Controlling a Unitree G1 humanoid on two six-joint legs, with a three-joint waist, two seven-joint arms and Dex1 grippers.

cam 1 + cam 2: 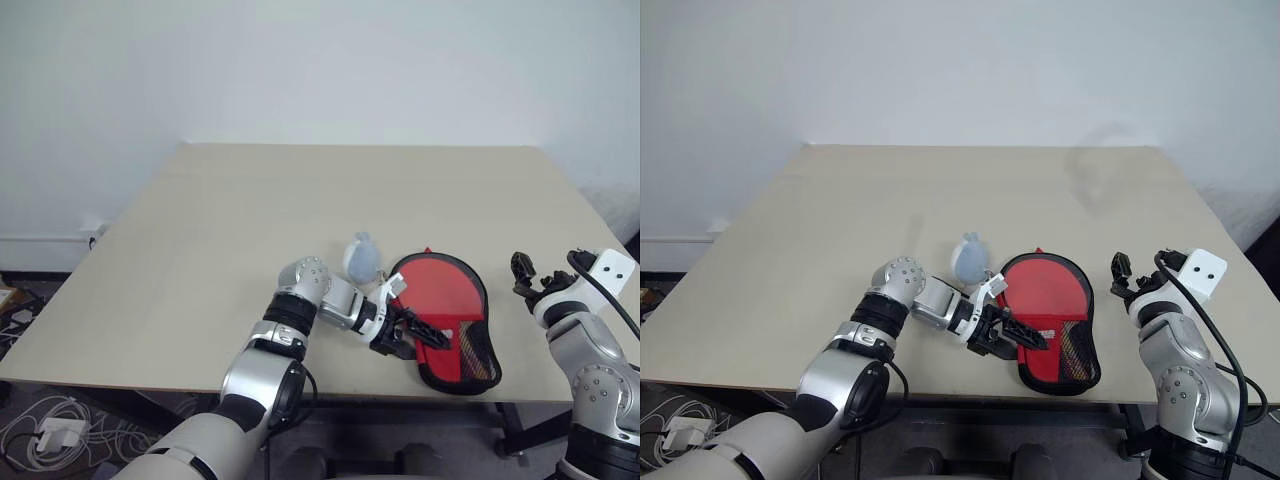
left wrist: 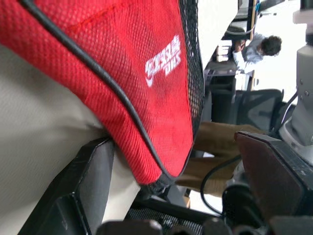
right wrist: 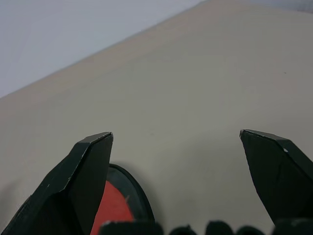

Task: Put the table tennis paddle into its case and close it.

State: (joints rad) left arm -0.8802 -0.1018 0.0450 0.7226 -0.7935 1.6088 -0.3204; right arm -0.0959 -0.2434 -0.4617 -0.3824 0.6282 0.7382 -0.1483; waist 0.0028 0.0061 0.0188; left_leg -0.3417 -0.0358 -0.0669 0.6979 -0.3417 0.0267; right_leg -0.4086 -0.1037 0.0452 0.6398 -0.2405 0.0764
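The red case [image 1: 440, 300] with black piping lies flat near the table's front edge, its mesh narrow end toward the edge. In the left wrist view its white logo [image 2: 164, 61] shows. I cannot make out the table tennis paddle apart from the case. My left gripper [image 1: 418, 333] is open at the case's left side near the narrow end, and the case's red edge sits between its fingers [image 2: 88, 181]. My right gripper [image 1: 530, 275] hovers open just right of the case with nothing between its fingers [image 3: 83, 176].
A small pale bluish-white lump [image 1: 362, 257] lies on the beige table [image 1: 250, 220] just behind my left wrist. The table's front edge runs close under the case. Cables lie on the floor [image 1: 45, 430] at the left. A person [image 2: 259, 49] sits far off.
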